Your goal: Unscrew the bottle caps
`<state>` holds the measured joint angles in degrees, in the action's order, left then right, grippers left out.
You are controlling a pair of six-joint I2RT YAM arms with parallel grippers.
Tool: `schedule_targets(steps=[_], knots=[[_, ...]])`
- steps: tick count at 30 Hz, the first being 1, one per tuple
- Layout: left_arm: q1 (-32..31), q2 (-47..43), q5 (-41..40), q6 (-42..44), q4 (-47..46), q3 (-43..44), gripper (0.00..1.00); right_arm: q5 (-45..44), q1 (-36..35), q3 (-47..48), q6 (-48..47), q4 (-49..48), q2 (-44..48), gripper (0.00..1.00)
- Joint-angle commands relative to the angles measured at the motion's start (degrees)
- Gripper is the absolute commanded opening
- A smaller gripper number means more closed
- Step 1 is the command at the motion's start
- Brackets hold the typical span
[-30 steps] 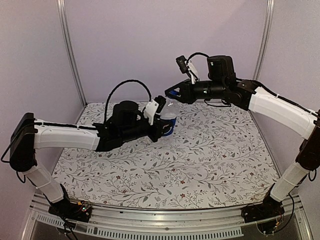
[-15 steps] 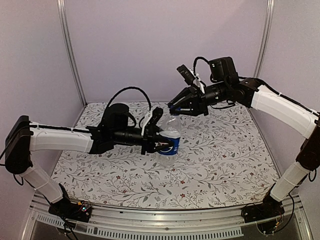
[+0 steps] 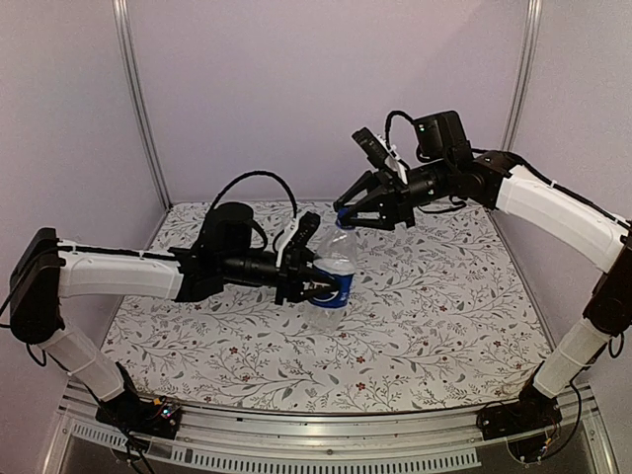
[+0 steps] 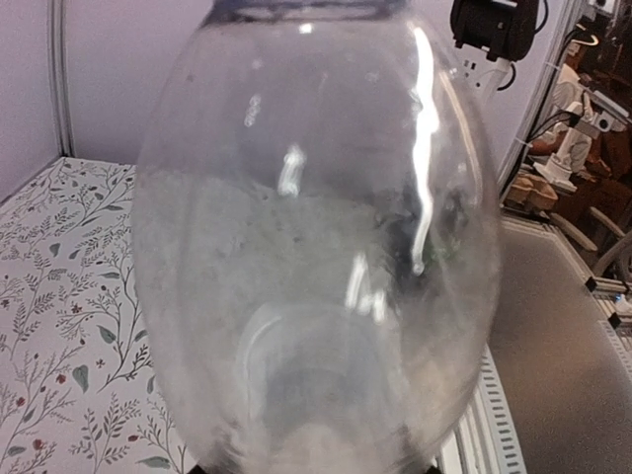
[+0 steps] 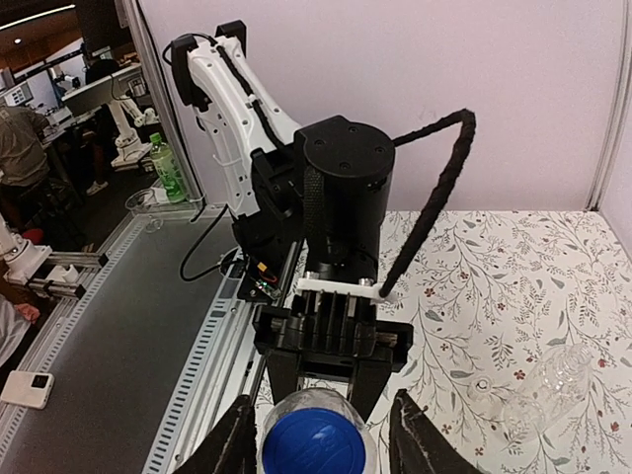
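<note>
The Pepsi bottle (image 3: 336, 276), clear with a blue label band, stands upright over the middle of the table. My left gripper (image 3: 318, 280) is shut on its body from the left. The bottle's clear wall fills the left wrist view (image 4: 316, 247) and hides the fingers. Its bright blue cap (image 3: 343, 224) is on the neck. My right gripper (image 3: 348, 219) is open, with a finger on each side of the cap. In the right wrist view the cap (image 5: 318, 446) sits between the fingers (image 5: 237, 439), with gaps on both sides. The plain bottle (image 5: 548, 387) lies on its side; its cap cannot be made out.
The floral table cover (image 3: 415, 326) spans the workspace. Walls and metal posts (image 3: 138, 109) close the back and sides. The left arm's wrist and cable (image 5: 341, 197) sit just to the left of the Pepsi bottle. An aluminium rail (image 3: 296, 434) runs along the near edge.
My left gripper brought the Pepsi bottle toward the near edge. My right gripper tilted down and opened its jaws at the blue cap.
</note>
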<state>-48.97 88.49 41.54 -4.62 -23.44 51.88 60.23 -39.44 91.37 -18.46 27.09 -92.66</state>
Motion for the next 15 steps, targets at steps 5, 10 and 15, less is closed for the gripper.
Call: schedule_targets(steps=[5,10,15], knots=[[1.1,-1.0,-8.6,1.6,3.8,2.6,0.27,-6.6,1.7,-0.2,7.6,-6.2,2.3,0.77],[0.9,-0.9,-15.7,1.2,4.3,2.7,0.27,-14.8,1.6,-2.4,18.1,-13.7,3.6,0.97],[0.2,-0.6,-22.6,0.9,4.4,3.0,0.28,-28.8,0.7,-2.9,28.6,-17.0,4.0,0.98]])
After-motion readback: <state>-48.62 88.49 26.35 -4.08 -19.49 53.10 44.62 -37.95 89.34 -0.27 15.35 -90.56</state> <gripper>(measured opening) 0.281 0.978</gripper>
